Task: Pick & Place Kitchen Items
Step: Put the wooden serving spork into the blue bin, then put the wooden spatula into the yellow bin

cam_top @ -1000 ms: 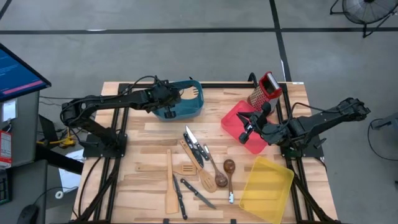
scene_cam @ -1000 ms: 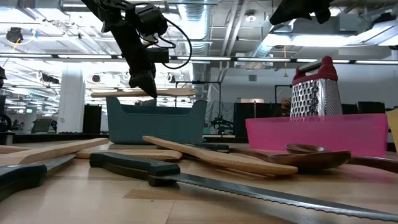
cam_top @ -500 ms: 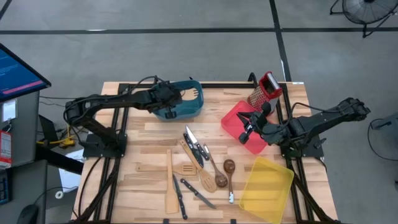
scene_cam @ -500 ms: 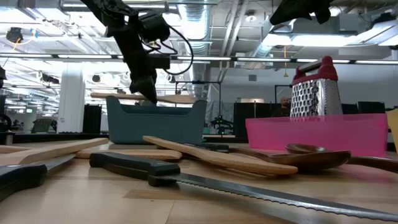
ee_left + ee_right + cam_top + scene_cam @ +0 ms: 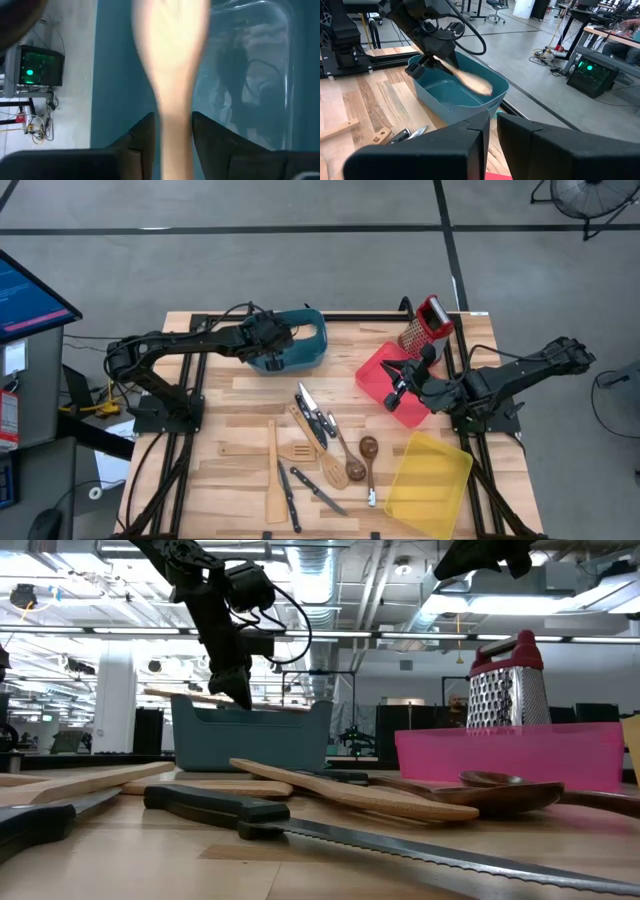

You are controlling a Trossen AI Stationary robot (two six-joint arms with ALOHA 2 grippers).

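From overhead I can barely see the wooden spatula (image 5: 470, 80); my left gripper (image 5: 283, 340) covers it over the teal bin (image 5: 310, 352) at upper centre. Its fingers (image 5: 142, 145) flank the handle, though I can't tell whether they grip. My right gripper (image 5: 396, 395) is closed above the red bin (image 5: 378, 370).

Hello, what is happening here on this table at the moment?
The left gripper is over the teal bin at the far side of the table, with a pale wooden utensil between its fingers, blurred and tilting down into the bin. The right gripper waits over the red bin, where a grater stands. More wooden spatulas, spoons and knives lie in the middle of the table, and the yellow bin holds nothing.
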